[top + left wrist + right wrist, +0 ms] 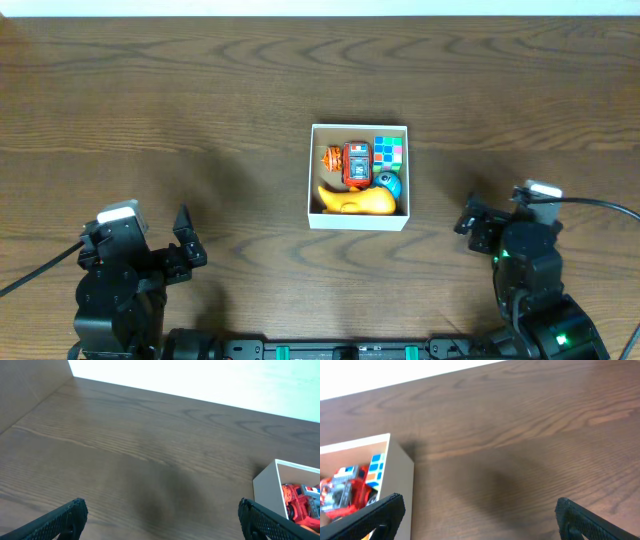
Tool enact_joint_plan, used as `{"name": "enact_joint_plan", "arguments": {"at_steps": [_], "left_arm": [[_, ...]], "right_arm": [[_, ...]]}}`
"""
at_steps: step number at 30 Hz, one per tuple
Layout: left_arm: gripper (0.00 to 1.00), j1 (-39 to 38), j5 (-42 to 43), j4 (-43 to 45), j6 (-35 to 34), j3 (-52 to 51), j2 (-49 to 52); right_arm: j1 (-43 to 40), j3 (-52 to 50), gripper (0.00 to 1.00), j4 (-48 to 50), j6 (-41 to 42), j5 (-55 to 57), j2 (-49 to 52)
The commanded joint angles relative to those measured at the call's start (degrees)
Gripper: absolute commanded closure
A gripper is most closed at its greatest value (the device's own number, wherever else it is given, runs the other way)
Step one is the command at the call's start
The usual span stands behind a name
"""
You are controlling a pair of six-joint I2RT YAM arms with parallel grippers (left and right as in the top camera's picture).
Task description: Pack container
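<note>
Overhead: left gripper [186,247] and right gripper [468,220] sitting nearest, at near edge of table [150,110]. Container [312,175] lying ahead, between both, well apart from each. Yellow toy [358,203], red toy [357,165], cube [388,150] and blue ball [389,183] sitting packed inside.

Left wrist: fingers [70,512] standing wide apart, holding nothing. Container corner showing ahead-right, beyond right finger.

Right wrist: fingers spreading wide, gripping nothing. Container lying ahead-left, past left finger. Table stretching ahead.

Left arm [118,285], right arm [532,268]: jaws apart.
</note>
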Motion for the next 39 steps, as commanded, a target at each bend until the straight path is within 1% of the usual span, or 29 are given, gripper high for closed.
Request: {"name": "enact_joint_plan", "arguments": {"at_steps": [1,3,8,11,13,16,21,25,28,39], "left_arm": [[0.02,-0.2,-0.7,0.0,-0.1,-0.2,-0.2],[0.02,-0.2,-0.7,0.0,-0.1,-0.2,-0.2],[0.02,-0.2,-0.7,0.0,-0.1,-0.2,-0.2],[0.02,-0.2,-0.7,0.0,-0.1,-0.2,-0.2],[0.02,-0.2,-0.7,0.0,-0.1,-0.2,-0.2],[0.02,-0.2,-0.7,0.0,-0.1,-0.2,-0.2],[0.02,-0.2,-0.7,0.0,-0.1,-0.2,-0.2],[0.02,-0.2,-0.7,0.0,-0.1,-0.2,-0.2],[0.02,-0.2,-0.7,0.0,-0.1,-0.2,-0.2],[0.02,-0.2,-0.7,0.0,-0.1,-0.2,-0.2]], "right_arm": [[-4.0,-2.3,0.01,1.3,-1.0,-3.8,-4.4],[-6.1,-5.4,0.01,5.2,-2.9,-5.6,-8.2],[-10.5,-17.4,0.01,20.4,-8.4,-11.6,-19.4],[-12.1,-22.8,0.01,27.1,-12.5,-14.6,-24.0],[-12.3,-24.9,0.01,29.5,-15.5,-15.5,-26.3],[-12.4,-26.6,0.01,29.6,-17.5,-15.3,-29.0],[-12.6,-28.1,0.01,28.5,-17.8,-15.7,-29.3],[-12.6,-28.3,0.01,23.1,-17.8,-16.1,-29.3],[-12.6,-28.3,0.01,23.0,-21.4,-17.8,-29.3],[-12.6,-28.3,0.01,23.1,-21.4,-19.1,-29.3]]}}
